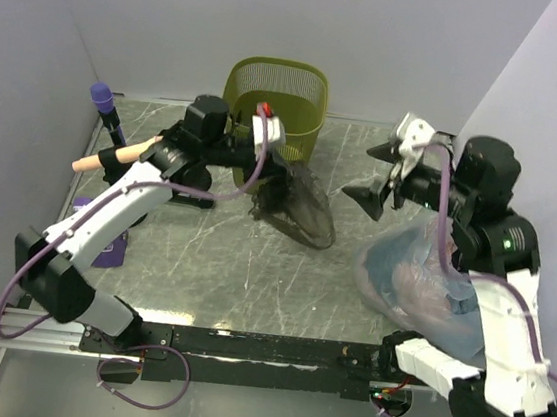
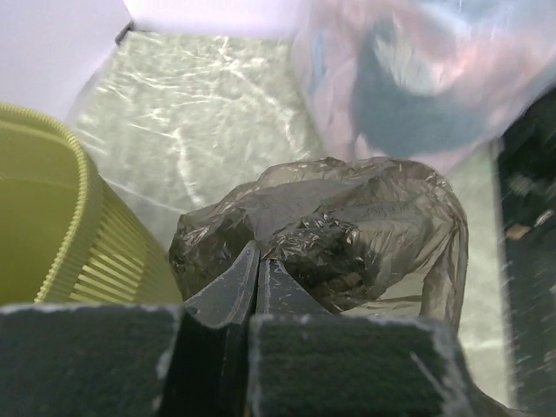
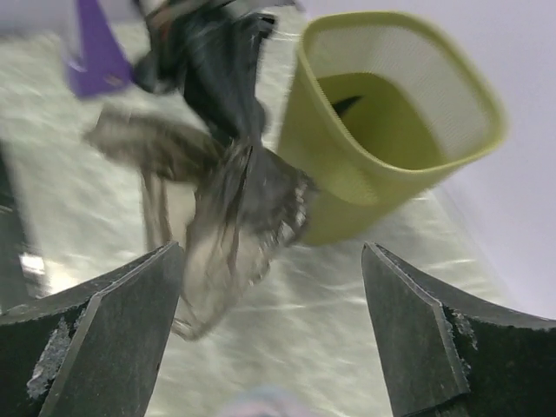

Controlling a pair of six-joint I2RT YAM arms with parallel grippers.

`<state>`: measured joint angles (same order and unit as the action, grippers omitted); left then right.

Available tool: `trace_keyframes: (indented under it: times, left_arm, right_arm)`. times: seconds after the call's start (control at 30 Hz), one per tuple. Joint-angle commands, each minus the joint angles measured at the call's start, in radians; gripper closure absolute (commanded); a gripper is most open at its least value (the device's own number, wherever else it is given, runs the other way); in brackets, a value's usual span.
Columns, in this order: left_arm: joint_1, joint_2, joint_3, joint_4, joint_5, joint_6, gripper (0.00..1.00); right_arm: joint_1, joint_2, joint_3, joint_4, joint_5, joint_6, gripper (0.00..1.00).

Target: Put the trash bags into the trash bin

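The dark grey-black trash bag (image 1: 299, 203) hangs from my left gripper (image 1: 269, 167), just in front of the olive-green trash bin (image 1: 277, 100) at the back of the table. In the left wrist view the jaws (image 2: 258, 261) are shut on a fold of the bag (image 2: 365, 234), with the bin's slatted wall (image 2: 52, 234) at left. My right gripper (image 1: 383, 175) is open and empty, right of the bag and above the table. In the right wrist view its gripper (image 3: 271, 261) faces the hanging bag (image 3: 234, 200) and the bin (image 3: 391, 113).
A clear bluish bag (image 1: 421, 280) with pinkish and blue contents lies at right under my right arm; it also shows in the left wrist view (image 2: 417, 78). A purple-topped microphone (image 1: 104, 106) and a wooden handle (image 1: 113, 155) stand at far left. A purple item (image 1: 109, 240) lies by the left edge.
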<state>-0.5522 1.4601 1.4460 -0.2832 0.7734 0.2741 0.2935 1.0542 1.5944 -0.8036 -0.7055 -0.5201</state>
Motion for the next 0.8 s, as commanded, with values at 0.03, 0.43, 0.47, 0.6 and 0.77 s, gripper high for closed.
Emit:
trace_keyframes:
  times: [0.03, 0.43, 0.47, 0.6, 0.77]
  left_arm:
    - [-0.078, -0.148, -0.096, 0.015, -0.135, 0.350, 0.99]
    - [-0.098, -0.247, -0.171, 0.068, -0.189, 0.419, 0.99]
    - [-0.100, -0.250, -0.177, 0.073, -0.191, 0.424, 0.99]
    - [-0.106, -0.264, -0.205, 0.120, -0.209, 0.435, 0.99]
    - [-0.112, -0.279, -0.217, 0.156, -0.214, 0.451, 0.99]
  right_arm:
    - [-0.014, 0.144, 0.000, -0.007, -0.144, 0.313, 0.11]
    - [-0.022, 0.263, -0.166, 0.168, -0.354, 0.518, 0.12]
    - [-0.027, 0.274, -0.183, 0.194, -0.397, 0.579, 0.12]
    - [-0.037, 0.303, -0.269, 0.326, -0.518, 0.759, 0.15]
    - [-0.039, 0.316, -0.303, 0.334, -0.474, 0.764, 0.18]
